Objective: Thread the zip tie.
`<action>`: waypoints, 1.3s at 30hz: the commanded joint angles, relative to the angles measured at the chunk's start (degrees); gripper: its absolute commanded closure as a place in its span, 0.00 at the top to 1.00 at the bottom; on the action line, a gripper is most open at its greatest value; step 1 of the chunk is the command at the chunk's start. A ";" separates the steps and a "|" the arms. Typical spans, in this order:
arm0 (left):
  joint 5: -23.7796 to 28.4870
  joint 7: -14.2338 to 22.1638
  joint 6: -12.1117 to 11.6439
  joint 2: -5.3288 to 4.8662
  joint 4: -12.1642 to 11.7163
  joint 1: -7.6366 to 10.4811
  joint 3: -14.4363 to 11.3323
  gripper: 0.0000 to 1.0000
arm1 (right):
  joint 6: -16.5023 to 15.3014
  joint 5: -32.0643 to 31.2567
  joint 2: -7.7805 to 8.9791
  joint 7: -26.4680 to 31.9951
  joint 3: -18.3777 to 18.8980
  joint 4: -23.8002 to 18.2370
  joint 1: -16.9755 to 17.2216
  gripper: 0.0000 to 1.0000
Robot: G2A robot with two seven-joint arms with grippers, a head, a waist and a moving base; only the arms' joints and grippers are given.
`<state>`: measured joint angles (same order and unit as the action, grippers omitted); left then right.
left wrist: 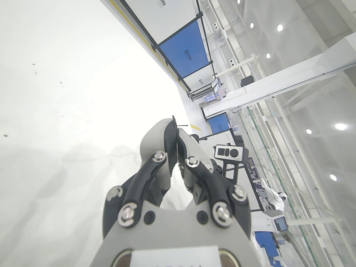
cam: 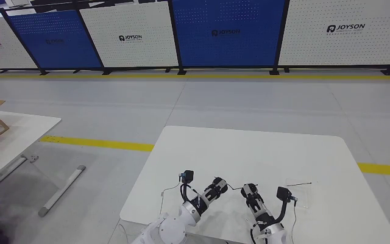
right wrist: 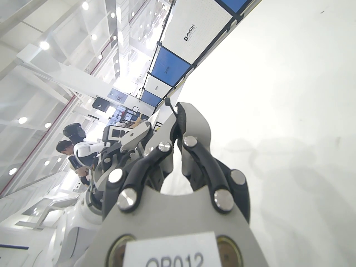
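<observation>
A thin black zip tie point(cam: 298, 183) lies flat on the white table point(cam: 244, 152) near its front right, on what looks like a clear sheet point(cam: 300, 194). From the left wrist it appears as a short dark line point(left wrist: 182, 125) past the fingertips. My left gripper point(cam: 222, 184) point(left wrist: 175, 123) is shut, held well above the table's front part, well left of the tie. My right gripper point(cam: 248, 189) point(right wrist: 175, 109) is shut too, beside the left one and a short way left of the tie. A small black stub point(right wrist: 168, 102) pokes out of its fingertips; I cannot tell what it is.
The table top stretches bare and white beyond both grippers. A second white table point(cam: 18, 131) stands off to the left across the floor. Blue and white partition panels point(cam: 225, 33) line the back.
</observation>
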<state>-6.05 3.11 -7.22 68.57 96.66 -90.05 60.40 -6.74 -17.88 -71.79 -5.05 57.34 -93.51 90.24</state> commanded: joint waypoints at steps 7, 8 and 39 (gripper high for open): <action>0.00 0.00 0.00 0.00 0.00 0.00 0.00 0.00 | -0.17 0.19 -0.01 0.10 0.09 0.05 0.06 0.00; 0.00 0.00 0.00 0.00 0.00 0.00 0.00 0.00 | -0.17 0.19 -0.01 0.10 0.09 0.05 0.06 0.00; 13.81 5.28 -4.58 0.36 -0.17 0.26 0.94 0.00 | -4.84 4.44 -0.84 1.78 2.17 0.46 -0.03 0.00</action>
<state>7.00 7.84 -11.54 68.98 96.41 -89.58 61.12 -11.44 -13.55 -72.61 -3.36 59.37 -93.03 90.16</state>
